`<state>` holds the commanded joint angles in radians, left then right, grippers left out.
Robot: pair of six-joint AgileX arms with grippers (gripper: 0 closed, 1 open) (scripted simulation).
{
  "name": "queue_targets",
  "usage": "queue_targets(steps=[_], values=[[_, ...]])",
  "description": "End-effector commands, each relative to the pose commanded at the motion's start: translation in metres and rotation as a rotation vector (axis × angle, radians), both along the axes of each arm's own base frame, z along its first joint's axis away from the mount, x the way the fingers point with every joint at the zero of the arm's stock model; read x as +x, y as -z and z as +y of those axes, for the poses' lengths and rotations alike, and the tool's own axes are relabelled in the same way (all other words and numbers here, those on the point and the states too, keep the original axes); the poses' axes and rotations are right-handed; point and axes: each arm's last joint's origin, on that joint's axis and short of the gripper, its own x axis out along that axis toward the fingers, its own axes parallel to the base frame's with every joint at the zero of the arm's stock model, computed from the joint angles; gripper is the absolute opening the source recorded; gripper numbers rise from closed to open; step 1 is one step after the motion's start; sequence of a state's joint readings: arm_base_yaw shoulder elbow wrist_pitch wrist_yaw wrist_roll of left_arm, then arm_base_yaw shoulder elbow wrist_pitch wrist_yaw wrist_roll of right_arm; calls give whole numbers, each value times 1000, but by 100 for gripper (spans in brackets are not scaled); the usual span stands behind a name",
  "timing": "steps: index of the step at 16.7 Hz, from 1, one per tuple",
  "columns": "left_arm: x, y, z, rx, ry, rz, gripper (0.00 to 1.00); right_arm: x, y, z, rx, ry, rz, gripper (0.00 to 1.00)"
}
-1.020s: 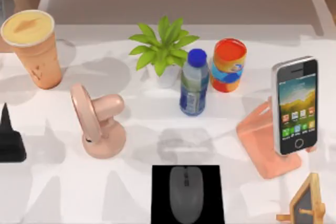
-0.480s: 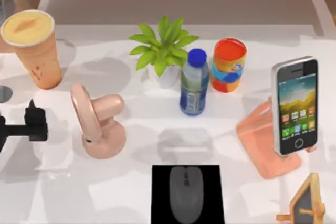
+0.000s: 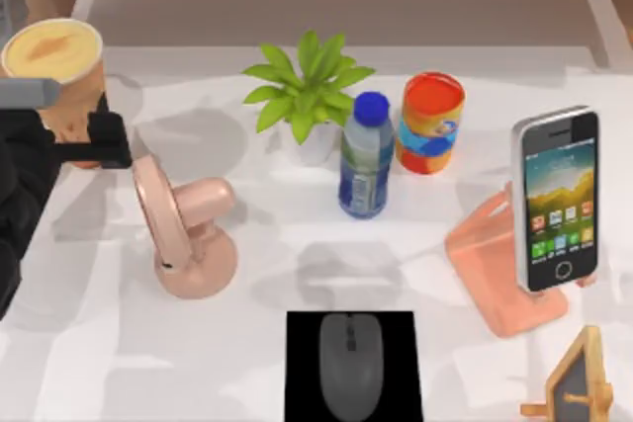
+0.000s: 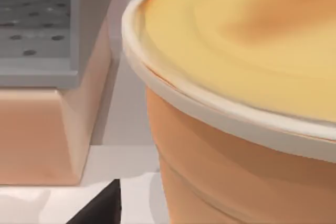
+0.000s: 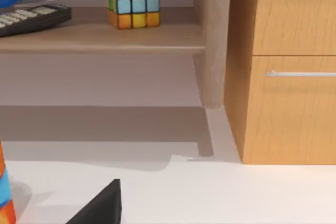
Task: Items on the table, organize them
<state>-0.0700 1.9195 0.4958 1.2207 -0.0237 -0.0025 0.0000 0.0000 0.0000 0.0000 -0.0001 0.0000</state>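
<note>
The orange cup stands upright at the upper left of the top view on the white tabletop, w/ the left hand right beside its lower wall, approx. touching; can't tell how far the hand is open or whether it grips anything. Cup looks light, rigid, smooth and tapered, prob. slippery and top-heavy, so best taken mid-wall under the rim, not by the yellow top.
</note>
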Motion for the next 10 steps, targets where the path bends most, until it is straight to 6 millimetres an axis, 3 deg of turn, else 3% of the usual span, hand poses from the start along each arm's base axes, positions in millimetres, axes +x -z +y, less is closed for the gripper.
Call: queue_targets(steps=[6,10], values=[[1,0,1,-1,-4,-3,100,0,0,0,0,0,0,100],[19,3,-1,-2,1,-5,100,0,0,0,0,0,0,100]])
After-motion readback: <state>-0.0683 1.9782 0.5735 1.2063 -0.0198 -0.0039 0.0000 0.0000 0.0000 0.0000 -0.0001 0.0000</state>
